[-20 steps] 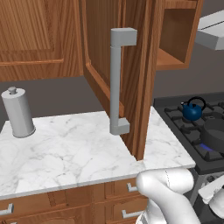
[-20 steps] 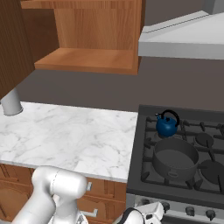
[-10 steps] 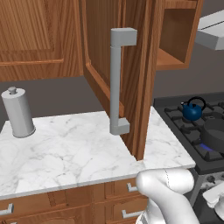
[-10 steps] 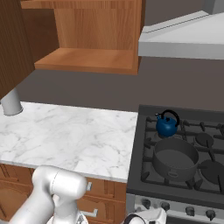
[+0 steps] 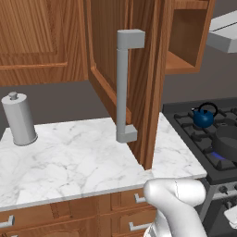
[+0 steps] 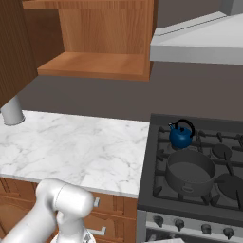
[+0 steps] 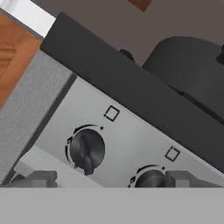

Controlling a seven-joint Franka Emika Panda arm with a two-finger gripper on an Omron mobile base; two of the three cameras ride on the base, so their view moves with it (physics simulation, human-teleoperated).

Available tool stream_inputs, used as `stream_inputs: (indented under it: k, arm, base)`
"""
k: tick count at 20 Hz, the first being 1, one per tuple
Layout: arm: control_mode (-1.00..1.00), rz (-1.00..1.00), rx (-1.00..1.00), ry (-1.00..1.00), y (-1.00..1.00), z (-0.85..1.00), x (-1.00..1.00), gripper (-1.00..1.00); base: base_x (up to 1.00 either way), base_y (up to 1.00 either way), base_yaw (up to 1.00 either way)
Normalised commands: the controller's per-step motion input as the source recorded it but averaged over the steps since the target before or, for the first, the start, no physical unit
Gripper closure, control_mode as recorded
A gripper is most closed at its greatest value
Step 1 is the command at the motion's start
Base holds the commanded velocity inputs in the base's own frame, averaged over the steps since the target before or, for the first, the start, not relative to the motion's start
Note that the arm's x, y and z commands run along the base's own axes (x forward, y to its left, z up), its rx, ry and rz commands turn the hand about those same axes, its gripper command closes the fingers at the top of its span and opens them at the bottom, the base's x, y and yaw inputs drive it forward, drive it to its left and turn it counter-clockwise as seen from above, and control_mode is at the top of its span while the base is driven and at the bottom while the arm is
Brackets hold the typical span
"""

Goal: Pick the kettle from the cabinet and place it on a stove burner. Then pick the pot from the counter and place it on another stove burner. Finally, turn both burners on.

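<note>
Hand (image 7: 109,178) has spread wide; glossy blue kettle (image 6: 181,135) on stove.

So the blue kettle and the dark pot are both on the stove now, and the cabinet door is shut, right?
Not quite: the cabinet door stands open, as the left base view shows. The kettle and the pot do sit on the stove.

Pot (image 5: 227,144) cut by right edge; second knob (image 7: 151,179) half hidden.

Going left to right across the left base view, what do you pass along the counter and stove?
Grey canister → cabinet door's grey bar handle → blue kettle → dark pot at the right edge.
</note>
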Motion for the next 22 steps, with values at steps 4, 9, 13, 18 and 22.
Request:
stream_inputs:
  k: [4, 9, 13, 18, 22]
  arm:
    - [-1.0, 0.0, 0.05, -0.01, -0.15, 0.23, -0.28, -1.0]
    - [-1.0, 0.0, 0.12, 0.02, -0.26, 0.24, -0.01, -1.0]
    - [-1.0, 0.0, 0.13, 0.08, -0.24, 0.18, 0.06, -1.0]
    - [-1.0, 0.0, 0.11, 0.13, -0.08, 0.03, 0.16, -1.0]
    - [-1.0, 0.0, 0.08, 0.12, 0.0, -0.01, 0.18, -1.0]
  base:
    - [0.0, 0.0, 0.0]
    - [0.0, 0.0, 0.0]
    - [0.0, 0.0, 0.0]
    - [0.0, 0.0, 0.0]
    - [0.0, 0.0, 0.0]
